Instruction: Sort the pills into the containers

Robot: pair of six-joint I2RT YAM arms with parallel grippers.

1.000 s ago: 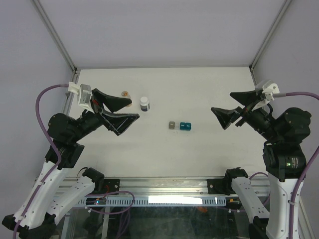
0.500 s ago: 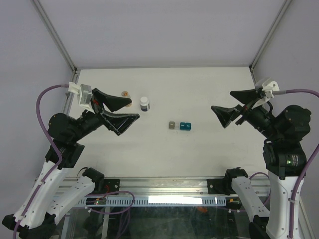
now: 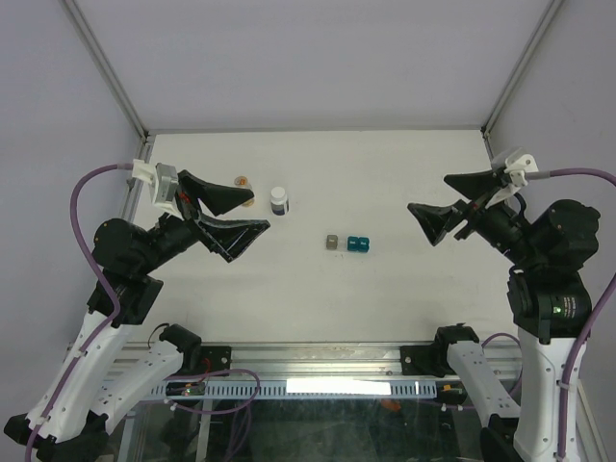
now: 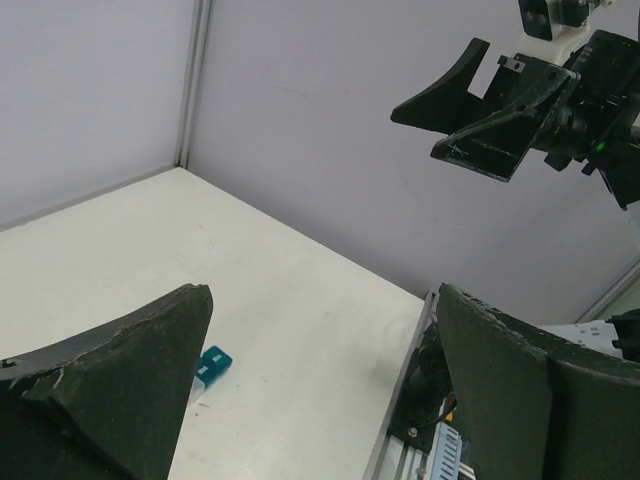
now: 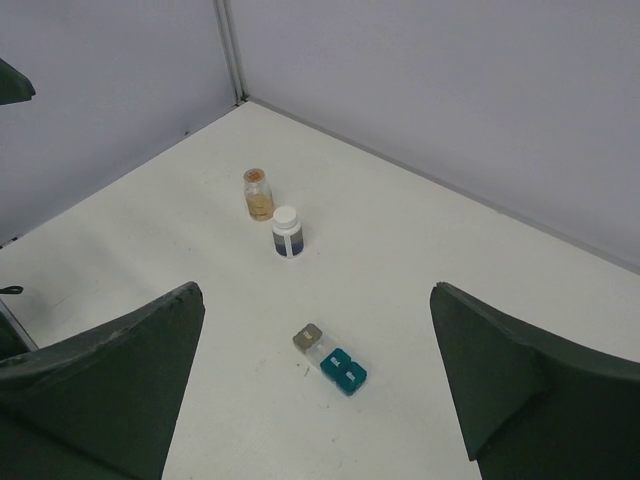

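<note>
I work in a lab test cell: a white desk [image 3: 404,298] boxed in by lilac-grey wall panels [image 3: 308,58] on aluminium posts [image 3: 104,65], with a slotted aluminium rail [image 3: 318,358] across the lower frame.

The light you have is even and diffuse. The white table [image 3: 404,183] reads bright without blown-out glare, and the small bottles [image 5: 287,231] cast only faint, short shadows. Your overhead view is sharp throughout, though the enclosure posts [image 3: 106,67] splay outward toward the corners. A light strip [image 3: 337,387] glows white at the near rail. In the wrist views, the left gripper [image 4: 325,290] and right gripper [image 5: 315,290] show as dark shapes with little surface detail.
</note>
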